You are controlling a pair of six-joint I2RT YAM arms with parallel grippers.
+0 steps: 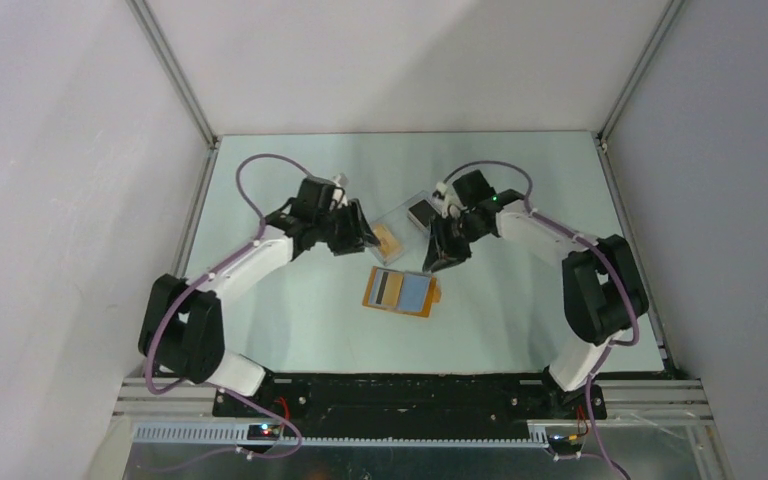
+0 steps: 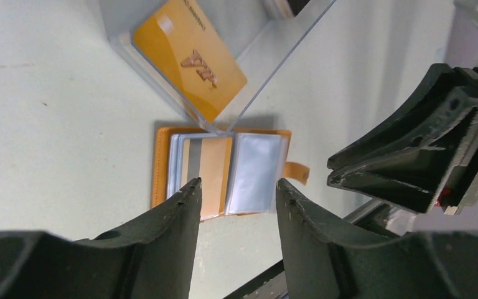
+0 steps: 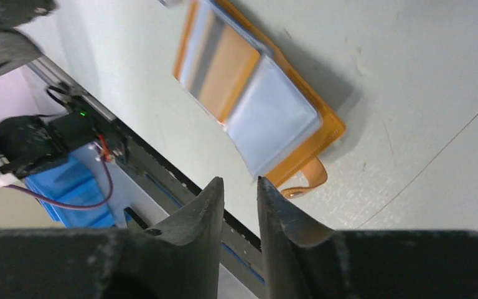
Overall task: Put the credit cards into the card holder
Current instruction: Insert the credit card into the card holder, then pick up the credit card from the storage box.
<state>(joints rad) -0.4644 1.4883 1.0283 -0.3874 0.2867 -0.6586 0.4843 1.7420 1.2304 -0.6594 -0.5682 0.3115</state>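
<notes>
Orange card holder (image 1: 401, 291) lies open, clear sleeves (image 2: 255, 171) showing; left gripper (image 2: 238, 187) half-wide, right gripper (image 3: 239, 182) narrow, both empty.

Two arms with white link shells (image 1: 250, 268), black joint housings (image 1: 185, 335), looping purple cables (image 1: 240, 180), matte black claw fingers (image 2: 174, 237), green indicator light (image 1: 495, 199) on right wrist.

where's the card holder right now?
Top view: the card holder lies open mid-table, just base-side of the orange-centred clear case. The left gripper and right gripper hover beyond it, one on either side.
</notes>
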